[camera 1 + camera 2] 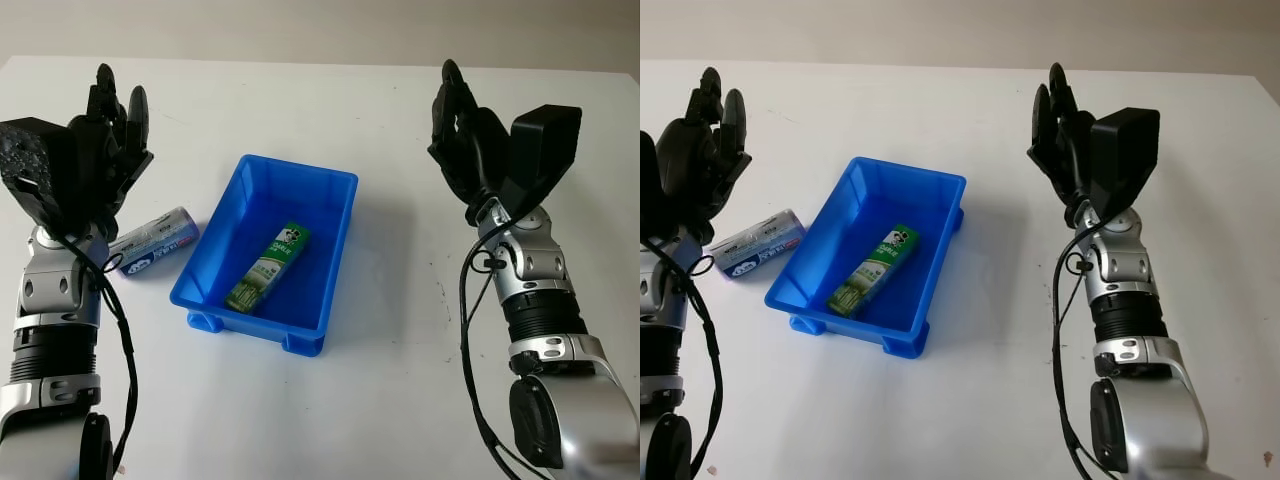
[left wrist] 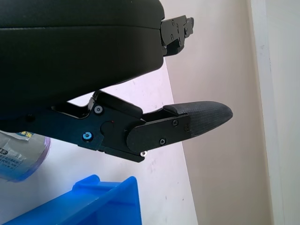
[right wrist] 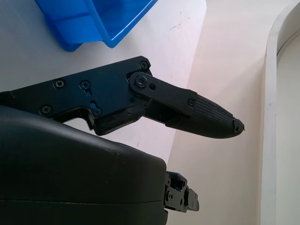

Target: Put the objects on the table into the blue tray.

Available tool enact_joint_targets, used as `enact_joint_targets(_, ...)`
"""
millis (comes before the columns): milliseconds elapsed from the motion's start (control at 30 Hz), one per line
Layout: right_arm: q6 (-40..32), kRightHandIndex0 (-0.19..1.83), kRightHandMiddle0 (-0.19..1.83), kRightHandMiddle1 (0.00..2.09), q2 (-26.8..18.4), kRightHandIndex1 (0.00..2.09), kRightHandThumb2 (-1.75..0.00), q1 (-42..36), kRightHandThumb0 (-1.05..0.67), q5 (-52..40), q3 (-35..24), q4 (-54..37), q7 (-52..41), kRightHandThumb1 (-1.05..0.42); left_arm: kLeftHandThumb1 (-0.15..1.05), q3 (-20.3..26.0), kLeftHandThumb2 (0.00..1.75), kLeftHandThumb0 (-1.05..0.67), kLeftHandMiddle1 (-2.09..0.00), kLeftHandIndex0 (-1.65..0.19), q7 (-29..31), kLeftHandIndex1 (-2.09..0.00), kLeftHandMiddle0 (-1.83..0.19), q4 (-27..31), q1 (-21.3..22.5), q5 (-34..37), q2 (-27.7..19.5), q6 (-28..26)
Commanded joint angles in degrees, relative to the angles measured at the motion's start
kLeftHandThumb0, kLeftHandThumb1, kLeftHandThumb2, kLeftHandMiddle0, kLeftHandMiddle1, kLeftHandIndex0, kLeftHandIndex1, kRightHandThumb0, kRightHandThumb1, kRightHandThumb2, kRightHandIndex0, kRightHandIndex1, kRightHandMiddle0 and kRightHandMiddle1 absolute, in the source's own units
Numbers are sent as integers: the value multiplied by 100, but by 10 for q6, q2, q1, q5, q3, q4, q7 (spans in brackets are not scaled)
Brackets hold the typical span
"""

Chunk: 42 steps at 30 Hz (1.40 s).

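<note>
- Nearest to us, the blue tray (image 1: 262, 322) is sitting in the middle of the white table (image 1: 400, 400), pretty much between our two arms, so we're guessing either side can drop stuff in without stretching.
- Inside it, a green toothpaste box (image 1: 268, 266) is lying flat along the tray floor, so that one looks done.
- Just left of the tray, a blue-and-white tube-shaped pack (image 1: 152, 241) is lying on its side on the table, close to the tray wall but not touching it. That's the one thing we're still seeing outside, so we reckon it's next.
- Our left hand (image 1: 108, 120) is hanging raised just above and behind that pack, released and holding nothing, fingers pointing up and away from us. Being right over the pack, it looks like the obvious one for the pickup.
- Our right hand (image 1: 1065, 125) is hanging up on the far right side, well apart from the tray, also released with nothing in it, fingers pointing up. We're reading that as parked out of the way.
</note>
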<state>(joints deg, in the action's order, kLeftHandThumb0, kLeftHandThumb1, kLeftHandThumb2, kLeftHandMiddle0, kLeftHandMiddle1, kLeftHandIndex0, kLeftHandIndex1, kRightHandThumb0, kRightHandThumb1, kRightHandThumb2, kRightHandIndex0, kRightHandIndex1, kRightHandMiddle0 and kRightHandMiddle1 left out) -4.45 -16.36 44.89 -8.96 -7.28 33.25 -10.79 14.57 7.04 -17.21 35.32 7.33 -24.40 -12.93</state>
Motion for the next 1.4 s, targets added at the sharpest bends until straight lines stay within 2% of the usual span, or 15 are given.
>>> enact_joint_targets(0,-3,-19,-19,0,3,0,-80,-2,-76,-1,-6,-10,-1,-105,105,-1,62,-71,0,19,0,0,19,16,-8,-13,-20,-3)
enact_joint_targets(67,-3,-19,-19,0,3,0,-80,-2,-76,-2,-6,-12,-3,-105,105,-7,59,-70,-1,19,-2,0,19,30,-12,-31,-31,-15)
enact_joint_targets(233,-9,-19,-19,0,0,0,-80,-2,-75,-4,-7,-19,-12,-105,105,-45,34,-71,-5,14,37,-5,16,62,-18,-112,-117,-47)
enact_joint_targets(400,-8,-19,-19,0,0,0,-79,-1,-75,-6,-11,-18,-16,-105,102,-84,10,-69,-1,17,139,-2,18,65,12,-157,-216,-127)
enact_joint_targets(500,-11,-19,-19,0,0,0,-79,-1,-76,-5,-12,-21,-20,-105,96,-135,5,-72,-2,17,210,-3,18,44,38,-202,-277,-139)
enact_joint_targets(567,-12,-19,-19,0,0,0,-79,-1,-76,-4,-12,-21,-22,-105,96,-167,5,-82,-5,13,235,-5,13,40,49,-239,-299,-139)
enact_joint_targets(667,-10,-19,-19,0,1,0,-79,0,-76,-3,-13,-19,-20,-105,93,-190,4,-87,-8,10,257,-6,5,44,55,-269,-309,-142)
enact_joint_targets(767,-9,-19,-19,0,0,0,-79,1,-76,-1,-12,-17,-20,-105,90,-209,4,-76,-6,11,287,-5,7,29,64,-282,-307,-139)
enact_joint_targets(900,-12,-19,-19,0,0,0,-79,1,-75,-2,-12,-20,-21,-105,89,-228,5,-78,-14,12,310,-5,-9,10,74,-293,-298,-130)
enact_joint_targets(1000,-14,-19,-19,0,-2,0,-79,1,-75,1,-12,-22,-19,-105,89,-242,5,-78,-15,12,323,-5,-10,12,72,-303,-294,-130)
enact_joint_targets(1067,-15,-19,-19,0,-2,0,-79,1,-75,0,-12,-23,-20,-105,89,-247,5,-73,-17,12,333,-5,-13,10,71,-303,-291,-128)
enact_joint_targets(1133,-15,-19,-19,0,-2,0,-79,1,-74,-1,-13,-24,-20,-105,90,-251,6,-67,-9,11,344,-6,3,3,70,-300,-289,-117)
enact_joint_targets(1200,-16,-19,-19,0,-1,0,-79,1,-74,-2,-15,-24,-19,-105,92,-261,6,-70,-5,9,357,-7,10,-4,69,-305,-290,-100)
enact_joint_targets(1367,-20,-19,-19,0,-1,0,-79,3,-74,-1,-15,-27,-17,-105,92,-261,5,-73,-6,9,364,-6,9,-31,61,-296,-275,-72)
